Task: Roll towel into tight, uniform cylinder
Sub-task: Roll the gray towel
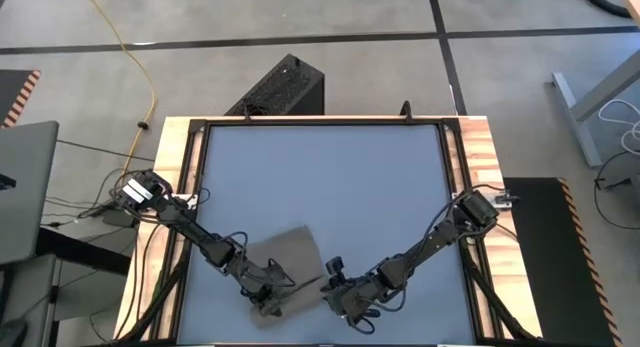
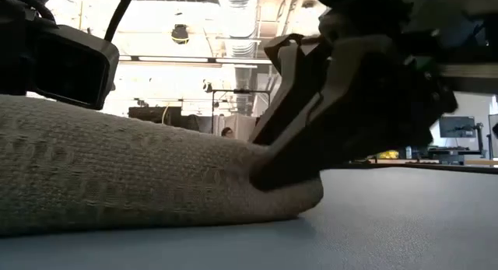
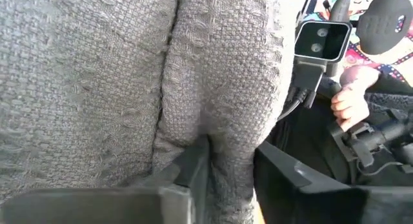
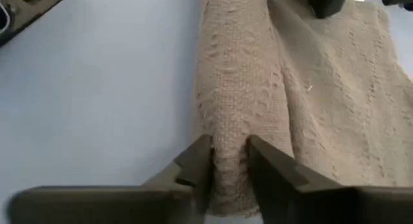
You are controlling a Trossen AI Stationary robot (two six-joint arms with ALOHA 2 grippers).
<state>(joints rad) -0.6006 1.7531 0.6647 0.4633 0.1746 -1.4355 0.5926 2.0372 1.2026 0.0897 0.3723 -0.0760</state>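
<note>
Both dark two-finger grippers work at the near edge of the blue-grey tabletop (image 1: 330,177), the largest thing in sight, framed by a pale wooden border (image 1: 175,157). On it, toward the near-left, lies the thin taupe woven towel (image 1: 285,255), partly rolled: a thick rolled band runs along its near side with a flat flap beyond it. In its wrist view, the left gripper (image 3: 229,166) has its fingers set narrowly on either side of the rolled fold, cloth between them — the right gripper (image 4: 229,159) likewise straddles the other end of the roll, fingers close against the weave. Whether either pinch is firm I cannot tell. The risk, as I judge it, is uneven rolling: if one end slips free while the other advances, the roll may cone or loosen — and a slack grip would let the band spring open.
</note>
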